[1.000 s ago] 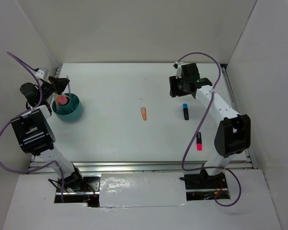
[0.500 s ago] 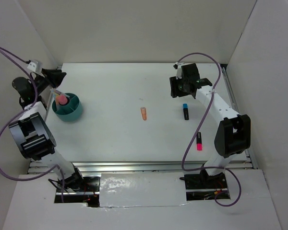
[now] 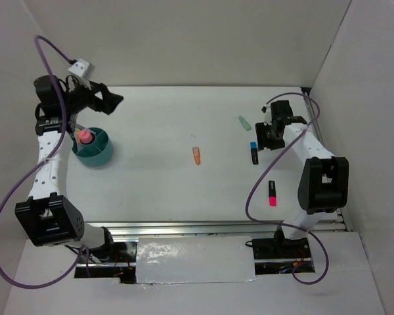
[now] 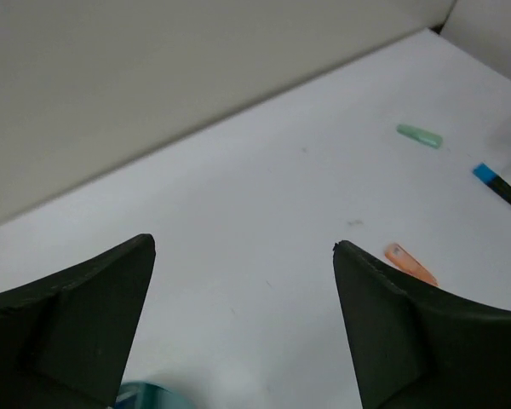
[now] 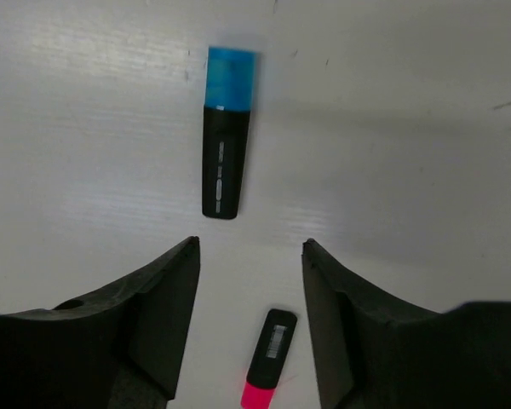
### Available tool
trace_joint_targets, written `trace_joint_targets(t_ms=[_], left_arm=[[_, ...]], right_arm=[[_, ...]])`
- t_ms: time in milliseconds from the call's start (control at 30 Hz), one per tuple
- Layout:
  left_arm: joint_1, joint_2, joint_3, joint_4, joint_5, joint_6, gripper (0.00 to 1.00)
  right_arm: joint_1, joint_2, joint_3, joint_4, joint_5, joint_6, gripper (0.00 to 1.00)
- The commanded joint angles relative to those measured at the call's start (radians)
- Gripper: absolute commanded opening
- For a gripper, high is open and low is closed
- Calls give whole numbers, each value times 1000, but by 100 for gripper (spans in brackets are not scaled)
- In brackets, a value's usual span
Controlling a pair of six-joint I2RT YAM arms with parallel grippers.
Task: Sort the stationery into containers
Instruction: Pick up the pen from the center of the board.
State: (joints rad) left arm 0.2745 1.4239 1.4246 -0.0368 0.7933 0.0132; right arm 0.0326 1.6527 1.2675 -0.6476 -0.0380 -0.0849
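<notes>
Right wrist: matte right fingers [image 5: 166,324] parted, empty (left fingers [image 4: 77,315] likewise) — boxy blue-capped highlighter [image 5: 226,136] lies ahead.

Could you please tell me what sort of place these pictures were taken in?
Probably a robot test booth in a lab: plain white walls box in a white table, the left arm and right arm are bolted at its near edge, and a teal tub and loose highlighters sit on it.
</notes>
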Motion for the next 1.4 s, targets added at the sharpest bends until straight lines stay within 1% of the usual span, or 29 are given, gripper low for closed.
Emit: trace_joint_targets(t_ms=[0,33,67,167,233,267,300,467,533,567,600,633,700,733,767,800,833,867,933,967,1000,1067,1100,1133,1167,1200,1267,1300,1367], left_arm=[[-73,-37,-72,-188,-123,113,99],[-84,-39,-75,-219,-135,111,99],[-90,-37,-69,-248,-100,122,99],[-95,-60,-91,-278,-78,90,99],[-93,-85,-127,-258,-106,51,99],[-93,-106,-134,-256,-155,35,99],[-95,-115,-138,-267,-169,31,99],[-93,-129,-112,-376,-302,76,99],[-83,-125,-105,-399,-284,79,99],[-61,-125,-107,-394,-261,68,96],[-52,-129,-124,-385,-220,53,89],[-34,-138,-137,-352,-204,35,85],[-18,-148,-179,-312,-178,-56,79],[-9,-151,-191,-295,-164,-79,77],[-3,-152,-211,-269,-149,-111,75],[0,-151,-220,-256,-123,-125,73],[2,-154,-228,-226,-111,-145,73],[0,-158,-243,-209,-102,-154,72],[0,-166,-265,-166,-70,-176,72],[-1,-172,-288,-122,-51,-192,73],[-4,-177,-300,-97,-34,-203,75],[-18,-190,-337,-10,49,-242,77],[-29,-191,-348,18,85,-254,78],[-49,-192,-360,61,160,-280,78],[-66,-191,-383,84,187,-295,78],[-76,-189,-389,125,201,-318,78],[-115,-184,-400,141,205,-375,78],[-123,-178,-401,149,199,-395,78],[-156,-177,-397,140,155,-446,77]], right_arm=[[18,-7,-26,-40,-23,-9,62],[20,7,-23,-35,-26,-3,64],[20,18,-17,-29,-26,4,66],[20,117,30,-38,-34,10,67],[20,153,65,-35,-36,10,66],[20,182,76,-29,-40,10,66],[20,196,101,-26,-43,13,66],[29,297,168,-32,-43,22,63],[32,324,190,-32,-51,22,61],[33,332,193,-32,-48,22,58],[35,340,204,-35,-49,22,56],[39,360,208,-41,-48,24,53],[46,366,205,-44,-60,24,49],[44,364,205,-37,-63,30,47],[52,367,211,-40,-69,28,39],[56,368,213,-41,-69,25,33],[69,366,216,-44,-69,16,20],[73,364,219,-47,-74,11,13],[92,345,237,-73,-101,-15,5],[113,335,274,-89,-129,-22,4],[125,325,294,-105,-210,-27,3],[176,271,346,-132,-326,-45,2],[200,236,360,-132,-429,-56,1],[228,219,377,-129,-454,-70,0],[293,219,412,-124,-454,-79,0],[324,187,432,-106,-451,-79,0],[384,173,478,-81,-421,-67,0],[438,161,490,-52,-404,-62,0],[486,148,506,-20,-379,-58,0]])
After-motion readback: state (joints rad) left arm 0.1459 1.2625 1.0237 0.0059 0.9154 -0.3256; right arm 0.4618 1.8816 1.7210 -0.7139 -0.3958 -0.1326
